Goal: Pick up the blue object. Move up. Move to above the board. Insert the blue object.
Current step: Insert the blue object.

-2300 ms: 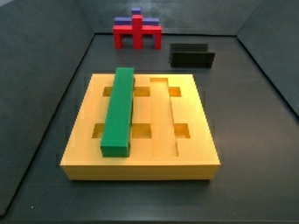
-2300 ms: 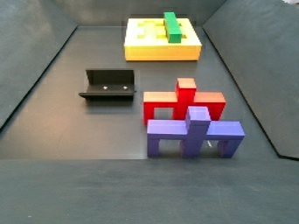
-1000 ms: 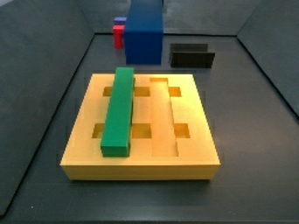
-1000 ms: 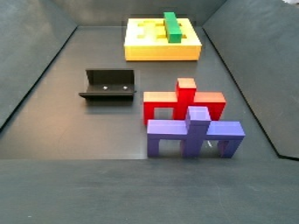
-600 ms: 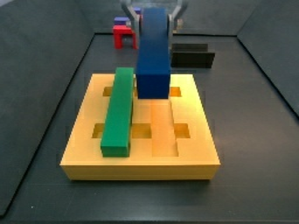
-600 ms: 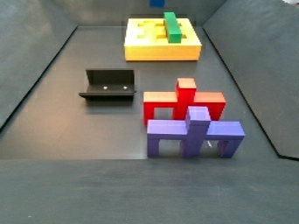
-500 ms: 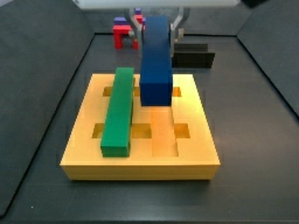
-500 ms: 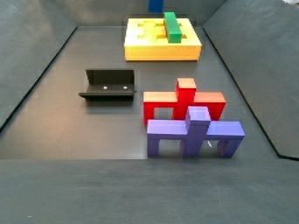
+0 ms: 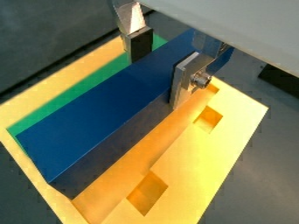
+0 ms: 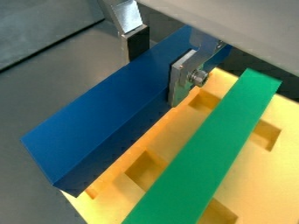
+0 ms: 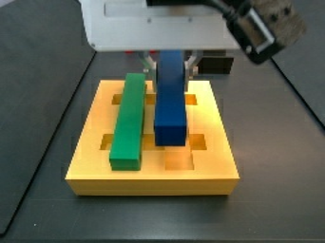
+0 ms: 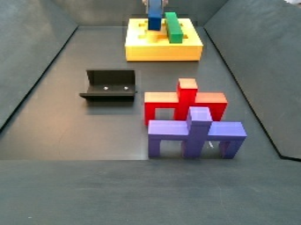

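My gripper (image 11: 172, 63) is shut on the blue object (image 11: 170, 102), a long dark-blue bar. It holds the bar lengthwise low over the middle of the yellow-orange board (image 11: 152, 169), parallel to and just beside the green bar (image 11: 127, 119) that lies in a groove. In both wrist views the silver fingers (image 9: 184, 77) (image 10: 184, 75) clamp the bar's sides (image 9: 105, 122) (image 10: 105, 118), with the board (image 9: 198, 166) (image 10: 176, 131) close beneath. I cannot tell whether the bar touches the board. In a side view the bar (image 12: 154, 21) and board (image 12: 165, 51) show at the far end.
A small black box (image 11: 219, 65) stands behind the board. The dark fixture (image 12: 108, 85) stands mid-floor. A red stand (image 12: 182, 101) and a purple-blue piece (image 12: 194, 134) stand near the front. The green bar also shows in the wrist views (image 9: 56, 112) (image 10: 211, 149). Grey walls enclose the floor.
The gripper lowered the blue bar over the board beside the green bar. Nothing else moved.
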You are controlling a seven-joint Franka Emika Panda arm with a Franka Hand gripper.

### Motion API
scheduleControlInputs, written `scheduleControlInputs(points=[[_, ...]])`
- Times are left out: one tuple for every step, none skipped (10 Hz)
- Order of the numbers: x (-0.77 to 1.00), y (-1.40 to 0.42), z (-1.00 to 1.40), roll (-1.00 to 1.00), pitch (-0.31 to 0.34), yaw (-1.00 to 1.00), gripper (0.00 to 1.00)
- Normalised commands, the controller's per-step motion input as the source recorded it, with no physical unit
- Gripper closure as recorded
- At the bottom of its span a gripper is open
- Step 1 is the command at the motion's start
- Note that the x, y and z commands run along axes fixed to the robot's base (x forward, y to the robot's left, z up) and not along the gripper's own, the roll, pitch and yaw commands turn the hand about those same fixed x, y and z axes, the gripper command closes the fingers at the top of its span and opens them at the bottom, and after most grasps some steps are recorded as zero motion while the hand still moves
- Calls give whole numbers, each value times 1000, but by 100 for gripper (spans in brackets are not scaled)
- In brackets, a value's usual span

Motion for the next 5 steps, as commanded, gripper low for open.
scheduleControlInputs(points=[[66, 0, -531, 287, 0, 94, 100], [163, 0, -274, 227, 109, 11, 100], [169, -66, -223, 190, 70, 57, 100], [206, -174, -217, 116, 14, 91, 100], [220, -91, -249, 73, 36, 11, 100]])
